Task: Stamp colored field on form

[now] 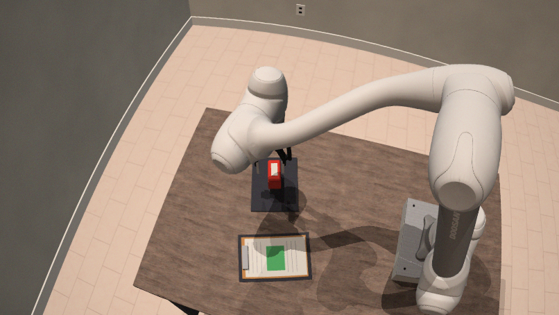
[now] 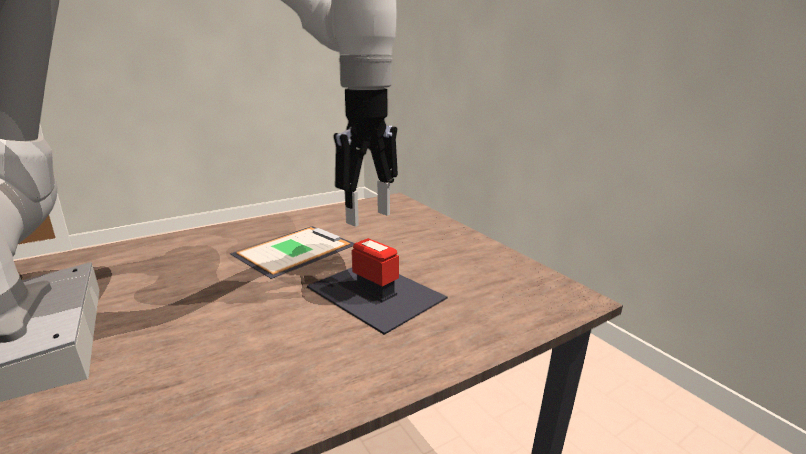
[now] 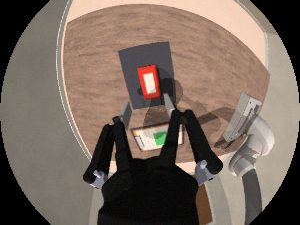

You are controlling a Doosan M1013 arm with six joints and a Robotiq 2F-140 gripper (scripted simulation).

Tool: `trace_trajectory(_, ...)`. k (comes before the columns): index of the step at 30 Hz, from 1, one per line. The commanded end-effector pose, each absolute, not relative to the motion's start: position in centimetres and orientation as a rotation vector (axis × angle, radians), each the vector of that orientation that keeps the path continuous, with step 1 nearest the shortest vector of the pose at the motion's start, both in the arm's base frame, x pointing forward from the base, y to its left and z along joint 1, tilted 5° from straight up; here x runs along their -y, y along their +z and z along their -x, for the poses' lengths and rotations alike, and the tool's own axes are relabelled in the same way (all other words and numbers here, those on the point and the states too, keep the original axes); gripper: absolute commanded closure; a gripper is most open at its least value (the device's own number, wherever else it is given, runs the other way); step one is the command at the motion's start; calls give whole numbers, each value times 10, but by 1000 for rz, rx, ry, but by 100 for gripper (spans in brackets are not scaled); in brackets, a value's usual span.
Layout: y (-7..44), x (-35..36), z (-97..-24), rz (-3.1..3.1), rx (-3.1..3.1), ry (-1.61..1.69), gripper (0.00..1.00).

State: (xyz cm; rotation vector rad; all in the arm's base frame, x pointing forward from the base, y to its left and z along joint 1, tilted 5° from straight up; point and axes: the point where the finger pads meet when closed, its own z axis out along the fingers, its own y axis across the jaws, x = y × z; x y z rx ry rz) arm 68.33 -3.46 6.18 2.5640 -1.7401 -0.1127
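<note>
The red stamp [image 1: 274,175] [image 2: 375,262] [image 3: 149,82], with a white label on top, stands upright on the dark mat [image 1: 273,204] [image 2: 407,307] [image 3: 141,55]. My gripper [image 2: 367,210] [image 3: 147,102] hangs straight above the stamp with a clear gap. Its fingers are partly open and hold nothing. In the top view the arm hides most of it. The form [image 1: 256,259] [image 2: 262,255] lies on a clipboard nearer the table's front, with the green field [image 1: 275,257] [image 2: 290,247] [image 3: 159,137] in its middle.
The arm's grey base block [image 1: 413,234] [image 2: 47,324] sits at one end of the wooden table [image 1: 351,175] [image 2: 282,360]. The table edge lies a little beyond the mat. Walls stand close behind the table.
</note>
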Motion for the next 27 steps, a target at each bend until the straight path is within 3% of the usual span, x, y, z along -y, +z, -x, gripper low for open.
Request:
trace_trajectory(1, 60, 49, -683, -2565, 1740, -113, 50)
trace_trajectory(27, 47, 67, -681, -2565, 1740, -113, 50)
